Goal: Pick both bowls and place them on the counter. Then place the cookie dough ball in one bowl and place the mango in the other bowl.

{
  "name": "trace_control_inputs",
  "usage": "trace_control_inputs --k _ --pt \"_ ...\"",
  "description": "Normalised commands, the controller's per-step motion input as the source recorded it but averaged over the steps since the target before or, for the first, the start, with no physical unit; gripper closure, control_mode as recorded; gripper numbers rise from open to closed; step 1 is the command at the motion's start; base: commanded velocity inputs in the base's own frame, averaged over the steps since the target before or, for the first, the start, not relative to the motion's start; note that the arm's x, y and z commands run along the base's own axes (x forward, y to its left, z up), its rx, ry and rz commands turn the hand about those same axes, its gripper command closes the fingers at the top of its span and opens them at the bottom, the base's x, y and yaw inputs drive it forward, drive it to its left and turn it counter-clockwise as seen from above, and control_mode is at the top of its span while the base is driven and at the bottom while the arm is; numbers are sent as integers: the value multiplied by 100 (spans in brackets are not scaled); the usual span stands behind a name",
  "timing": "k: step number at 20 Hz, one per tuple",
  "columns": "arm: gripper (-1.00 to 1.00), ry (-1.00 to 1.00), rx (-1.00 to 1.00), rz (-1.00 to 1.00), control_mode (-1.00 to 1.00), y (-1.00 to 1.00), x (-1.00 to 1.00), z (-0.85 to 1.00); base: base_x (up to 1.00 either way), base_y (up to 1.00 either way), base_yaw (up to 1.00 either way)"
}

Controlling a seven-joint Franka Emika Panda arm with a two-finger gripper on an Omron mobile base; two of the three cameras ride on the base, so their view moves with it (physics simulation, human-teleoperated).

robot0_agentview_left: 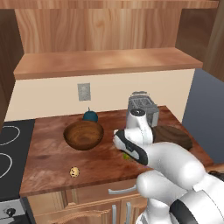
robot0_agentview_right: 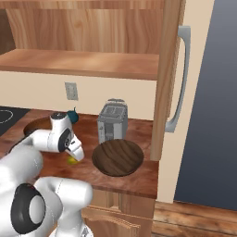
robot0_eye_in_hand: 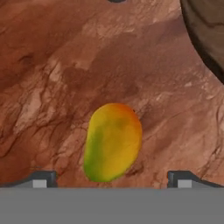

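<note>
Directly below the robot's gripper (robot0_eye_in_hand: 112, 179) lies the mango (robot0_eye_in_hand: 113, 142), a small yellow-green oval with an orange blush, resting on the reddish-brown counter (robot0_agentview_left: 48, 162). In the hand view the two dark fingertips stand wide apart, one on each side of the fruit, holding nothing.

Both wooden bowls already sit on the counter. The deeper reddish-brown bowl (robot0_agentview_left: 83, 134) is toward the back edge, with a dark teal round thing (robot0_agentview_left: 90, 116) just behind it. The wider, darker bowl (robot0_agentview_right: 117, 157) is near the counter's right end, in front of a silver toaster (robot0_agentview_right: 112, 122). The cookie dough ball (robot0_agentview_left: 75, 172) lies near the front edge, well apart from either bowl.

The mango is smooth and rounded, so likely risks are that the fingers close off-centre and squeeze it sideways, or that a descent that stops short pinches only its top and lets it slip out. A nudged mango could roll toward the front edge.
</note>
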Motion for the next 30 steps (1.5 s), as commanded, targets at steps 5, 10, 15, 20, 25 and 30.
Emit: trace_control_inputs --k 5,10,15,20,25,30 --pt "-100 9 0 0 -100 3 31 -25 0 0 0" --pt "-100 11 0 0 -100 4 21 -28 0 0 0" --pt "-100 14 0 0 -100 4 21 -32 0 0 0" --pt "-100 12 0 0 -100 0 2 -31 0 0 0" --pt "-100 1 -4 0 -100 0 -27 -16 0 0 0" --pt "-100 0 -4 0 -100 3 -18 -25 0 0 0"
